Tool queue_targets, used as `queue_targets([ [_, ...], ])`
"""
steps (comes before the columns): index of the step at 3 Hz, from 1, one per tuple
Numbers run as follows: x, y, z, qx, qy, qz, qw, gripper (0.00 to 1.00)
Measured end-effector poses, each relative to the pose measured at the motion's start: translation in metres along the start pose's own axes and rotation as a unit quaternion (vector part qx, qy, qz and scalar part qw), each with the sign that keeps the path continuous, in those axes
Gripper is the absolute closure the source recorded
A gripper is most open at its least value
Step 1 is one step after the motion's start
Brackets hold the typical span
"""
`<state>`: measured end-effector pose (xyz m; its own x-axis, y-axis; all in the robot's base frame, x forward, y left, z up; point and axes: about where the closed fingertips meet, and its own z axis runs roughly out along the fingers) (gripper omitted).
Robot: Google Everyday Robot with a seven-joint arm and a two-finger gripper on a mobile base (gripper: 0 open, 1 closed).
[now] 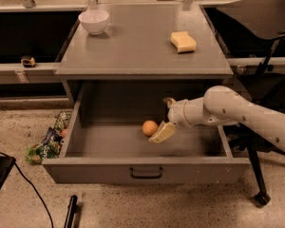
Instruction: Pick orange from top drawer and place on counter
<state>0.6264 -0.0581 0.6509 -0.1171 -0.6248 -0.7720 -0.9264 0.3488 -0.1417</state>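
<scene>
The orange [150, 128] lies on the floor of the open top drawer [147, 172], near its middle. My gripper [164, 117] is inside the drawer just to the right of the orange, on a white arm that reaches in from the right. Its fingers are open: one tan finger [162, 132] is low and close beside the orange, the other [169, 100] is higher and further back. It holds nothing. The grey counter [142, 46] is the cabinet top above the drawer.
A white bowl [94, 21] stands at the counter's back left and a yellow sponge [183, 42] lies at its back right. Snack bags [48, 140] lie on the floor left of the drawer. A black chair [259, 18] stands to the right.
</scene>
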Motion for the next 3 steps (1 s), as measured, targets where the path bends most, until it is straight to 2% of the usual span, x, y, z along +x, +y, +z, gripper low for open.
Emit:
queue_targets([
  [2, -0.001, 0.009, 0.022, -0.025, 0.003, 0.003, 0.9997, 0.00],
  [3, -0.001, 0.015, 0.027, -0.032, 0.007, 0.003, 0.9995, 0.18],
])
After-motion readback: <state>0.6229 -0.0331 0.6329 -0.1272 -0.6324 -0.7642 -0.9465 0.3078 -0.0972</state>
